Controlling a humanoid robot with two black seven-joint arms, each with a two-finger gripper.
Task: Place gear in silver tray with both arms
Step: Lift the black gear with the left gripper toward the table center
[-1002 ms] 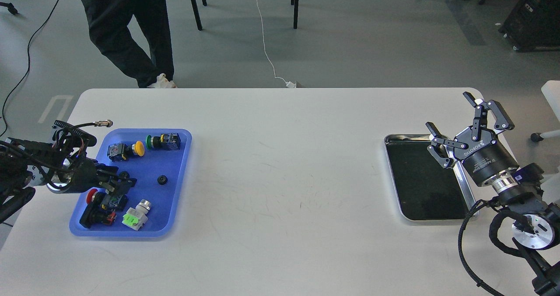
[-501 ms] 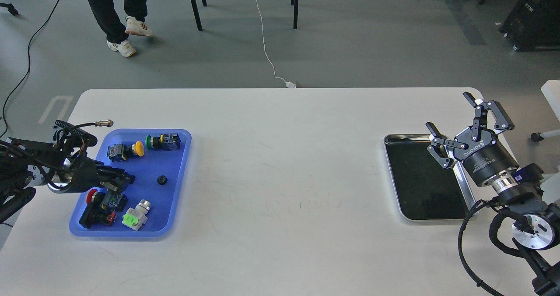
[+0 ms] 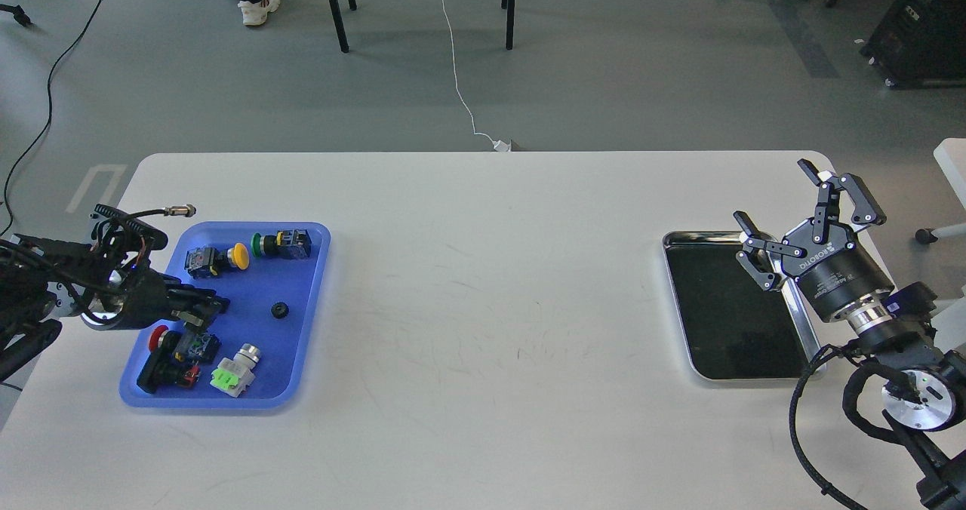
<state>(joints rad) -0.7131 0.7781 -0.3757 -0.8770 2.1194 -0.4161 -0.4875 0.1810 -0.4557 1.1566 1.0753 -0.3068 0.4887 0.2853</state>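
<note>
The gear (image 3: 280,310) is a small black toothed wheel lying in the middle of the blue tray (image 3: 309,321). My left gripper (image 3: 210,305) hovers over the tray's left part, a short way left of the gear and not touching it. It looks dark against the parts below, so its fingers cannot be told apart. The silver tray (image 3: 678,308) lies empty at the table's right. My right gripper (image 3: 773,193) is open and empty above that tray's far right corner.
The blue tray also holds a yellow push button (image 3: 239,256), a green button (image 3: 258,244), a red button (image 3: 158,337) and a green-and-white switch (image 3: 232,374). A cable end (image 3: 181,210) on my left arm sticks out over the table just beyond the blue tray's far left corner. Chair legs (image 3: 336,12) stand beyond the table.
My left gripper has closed most of the way over the blue tray. The person behind the table has walked away towards the top. My right arm has not moved.
</note>
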